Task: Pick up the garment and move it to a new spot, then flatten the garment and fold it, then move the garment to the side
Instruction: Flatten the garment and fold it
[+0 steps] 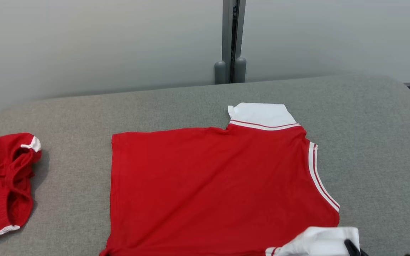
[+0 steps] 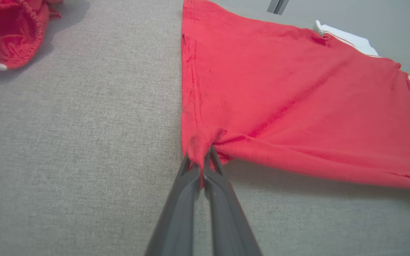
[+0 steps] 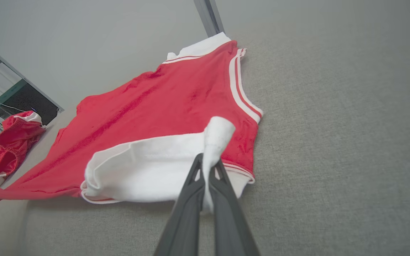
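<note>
If either thin pinch slips as the arms lift, the fold may land skewed. Holds: left gripper (image 2: 205, 156) closed on the red hem corner (image 2: 200, 140); right gripper (image 3: 210, 167) closed on a white sleeve (image 3: 148, 167). Item: shirt (image 1: 208, 185), red, white sleeves, striped trim; mostly flat on the tabletop (image 1: 368, 142), spreading ahead of both grippers

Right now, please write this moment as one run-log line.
left end effector: shut on red shirt hem corner | right end effector: shut on its white part | red shorts: apart, left
</note>
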You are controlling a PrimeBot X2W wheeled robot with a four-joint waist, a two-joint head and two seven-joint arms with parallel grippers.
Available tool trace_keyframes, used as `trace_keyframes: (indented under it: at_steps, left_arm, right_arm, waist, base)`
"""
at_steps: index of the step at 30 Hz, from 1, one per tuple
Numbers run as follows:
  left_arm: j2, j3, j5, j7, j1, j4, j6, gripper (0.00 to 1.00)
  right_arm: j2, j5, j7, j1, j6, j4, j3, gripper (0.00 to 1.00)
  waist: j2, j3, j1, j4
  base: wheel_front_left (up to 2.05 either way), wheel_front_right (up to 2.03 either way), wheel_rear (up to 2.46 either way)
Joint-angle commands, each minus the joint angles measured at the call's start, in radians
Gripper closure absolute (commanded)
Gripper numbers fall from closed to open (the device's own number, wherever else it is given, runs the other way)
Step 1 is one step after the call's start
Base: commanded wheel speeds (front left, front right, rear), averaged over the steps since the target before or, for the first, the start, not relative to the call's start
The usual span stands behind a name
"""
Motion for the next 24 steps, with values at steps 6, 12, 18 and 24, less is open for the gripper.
trace_keyframes:
  at_steps: [6, 12, 18, 24]
  left_arm:
    - [0.041, 0.009, -0.013, 0.057, -0.129, 0.005, -0.017, 1.00]
    - [0.056, 0.001, -0.003, 0.085, -0.264, 0.028, -0.028, 1.00]
    - [0.055, -0.001, -0.016, 0.073, -0.354, 0.119, -0.044, 1.00]
    - [0.039, -0.010, -0.018, 0.035, -0.391, 0.191, -0.054, 0.00]
  right_arm:
    - [-0.033, -0.014, 0.008, -0.125, 0.000, -0.015, 0.014, 1.00]
    - [-0.047, 0.017, -0.011, -0.256, 0.000, 0.014, 0.036, 1.00]
    - [-0.056, 0.043, -0.027, -0.368, 0.000, 0.106, 0.098, 1.00]
    - [-0.039, 0.053, -0.055, -0.441, 0.000, 0.194, 0.127, 0.22]
  waist:
    - [-0.0001, 0.067, 0.0000, 0.001]
    - [-0.0001, 0.139, 0.0000, 0.007]
    - [-0.0001, 0.190, 0.0000, 0.005]
    - [-0.0001, 0.213, 0.0000, 0.004]
  base:
    - [0.00, 0.00, 0.00]
    - [0.00, 0.00, 0.00]
    - [0.00, 0.00, 0.00]
    - [0.00, 0.00, 0.00]
